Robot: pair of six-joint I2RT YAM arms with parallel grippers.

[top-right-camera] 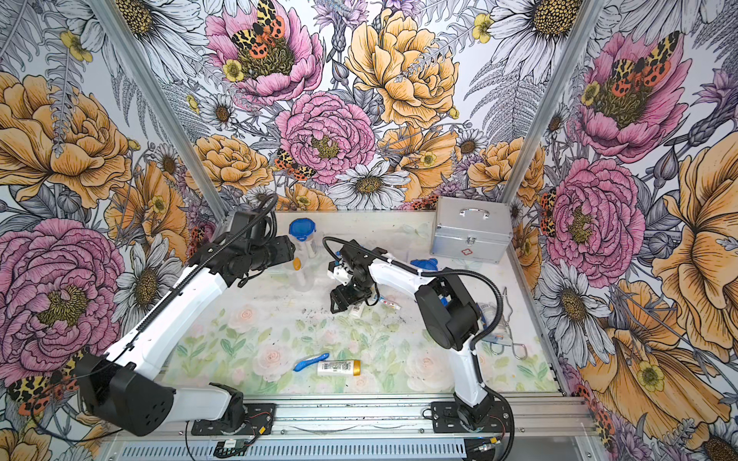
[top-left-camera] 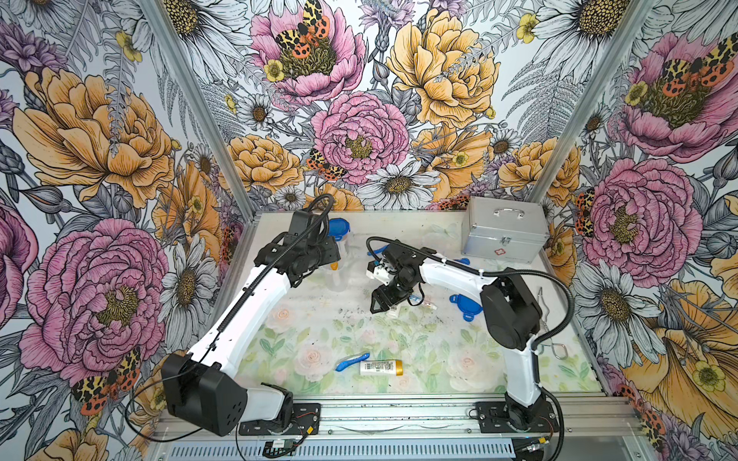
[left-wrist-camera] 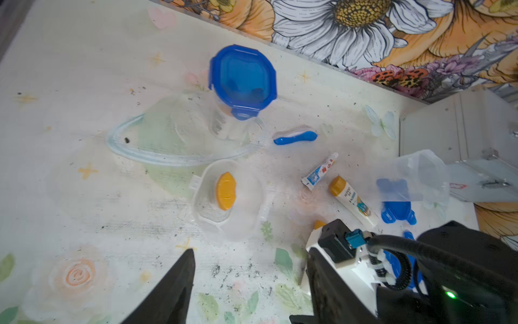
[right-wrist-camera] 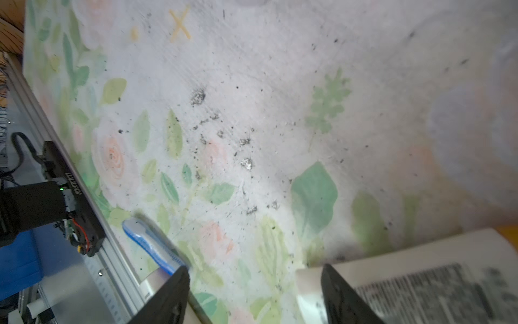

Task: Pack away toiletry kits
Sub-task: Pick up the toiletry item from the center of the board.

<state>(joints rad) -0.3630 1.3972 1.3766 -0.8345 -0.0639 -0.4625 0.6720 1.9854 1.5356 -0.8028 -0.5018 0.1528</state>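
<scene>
Toiletry pieces are being left scattered over the floral table [top-left-camera: 303,339]. On the left, the left gripper [left-wrist-camera: 251,252] is being held above the table with its jaws spread wide and nothing between them; in both top views it is being hidden by its own arm. Just beyond it, an open clear cup [left-wrist-camera: 249,207] is being kept upright, with a gold-capped bottle [left-wrist-camera: 225,190] standing inside. Behind that cup, a closed cup [left-wrist-camera: 224,123] is being sealed by a blue lid [left-wrist-camera: 242,81]. Near the front edge, a blue toothbrush [top-left-camera: 352,361] and a white bottle [top-left-camera: 379,367] are being left lying side by side. Toward the middle, the right gripper [right-wrist-camera: 255,269] is being held low over the table, its jaws parted and gripping nothing; the same toothbrush [right-wrist-camera: 151,244] is being seen well beyond one jaw and a labelled bottle [right-wrist-camera: 420,269] by the other, though whether that bottle is being touched cannot be told. A toothpaste tube [top-left-camera: 428,305] is being left just to the right of them. Farther right, a loose blue lid [top-left-camera: 465,306] is being left flat on the table, and the silver case [top-left-camera: 505,231] is being kept shut at the back right corner
</scene>
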